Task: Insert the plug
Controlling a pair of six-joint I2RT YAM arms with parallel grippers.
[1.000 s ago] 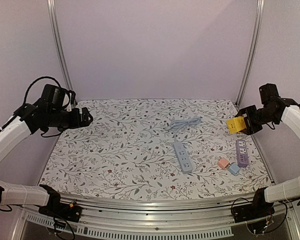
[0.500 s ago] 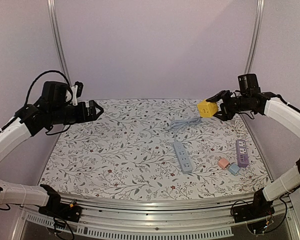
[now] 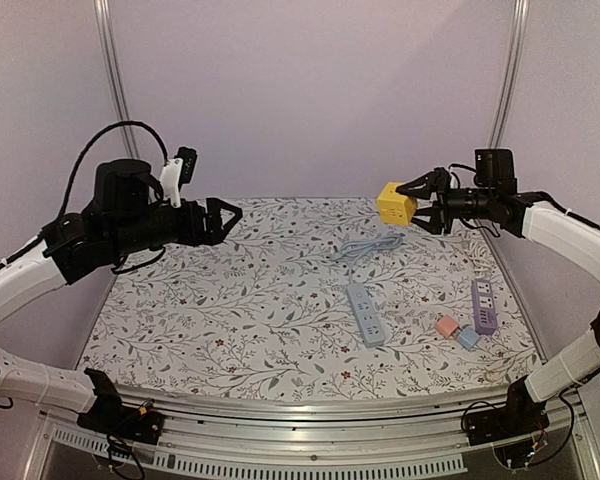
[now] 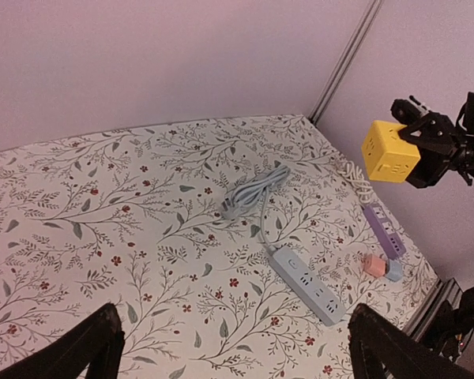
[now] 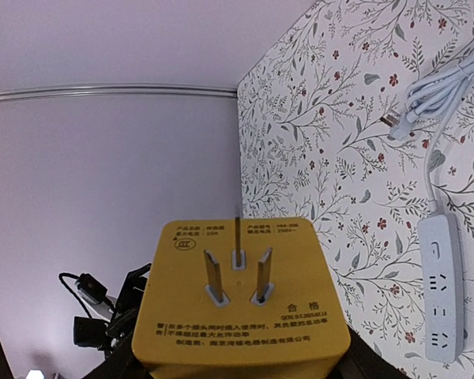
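Observation:
My right gripper (image 3: pixel 417 207) is shut on the plug, a yellow cube (image 3: pixel 395 203) with three metal prongs, and holds it in the air over the table's back right. The right wrist view shows the plug (image 5: pixel 241 300) with its prong face towards the camera and black fingers (image 5: pixel 363 365) beside it. A grey-blue power strip (image 3: pixel 365 314) lies flat mid-table, its coiled cable (image 3: pixel 368 246) behind it. My left gripper (image 3: pixel 225 218) hangs open and empty in the air at the left. Its wrist view shows the strip (image 4: pixel 306 282) and the yellow plug (image 4: pixel 389 151).
A purple power strip (image 3: pixel 483 305) lies near the right edge, with a pink cube (image 3: pixel 446 326) and a blue cube (image 3: pixel 468 338) touching beside it. A white cable (image 4: pixel 355 175) runs along the back right. Metal frame posts (image 3: pixel 500 100) stand at the back corners.
My right arm has swung up and leftwards, carrying the yellow plug from the right edge to the back right. My left gripper has moved right, towards the table's middle.

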